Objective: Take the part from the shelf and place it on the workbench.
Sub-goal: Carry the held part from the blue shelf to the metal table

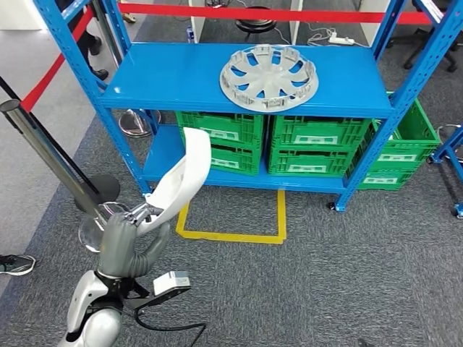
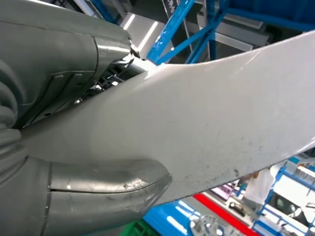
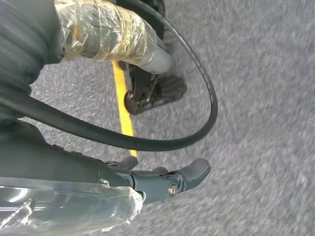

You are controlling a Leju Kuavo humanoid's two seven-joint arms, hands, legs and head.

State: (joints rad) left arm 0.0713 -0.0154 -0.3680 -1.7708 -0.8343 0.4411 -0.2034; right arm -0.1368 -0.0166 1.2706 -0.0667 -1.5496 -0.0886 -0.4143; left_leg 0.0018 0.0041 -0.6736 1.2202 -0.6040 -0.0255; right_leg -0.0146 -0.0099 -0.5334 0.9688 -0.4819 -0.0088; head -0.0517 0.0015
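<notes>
Left robot hand holds white part clear of shelf front edge, carpet open below; right robot hand holds nothing (fingers extended). Crates' contents hidden.

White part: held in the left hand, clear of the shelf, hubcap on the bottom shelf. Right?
Not quite. In the head view the hubcap lies on the top shelf, not the bottom. The rest holds: the left hand holds the white part clear of the shelf.
</notes>
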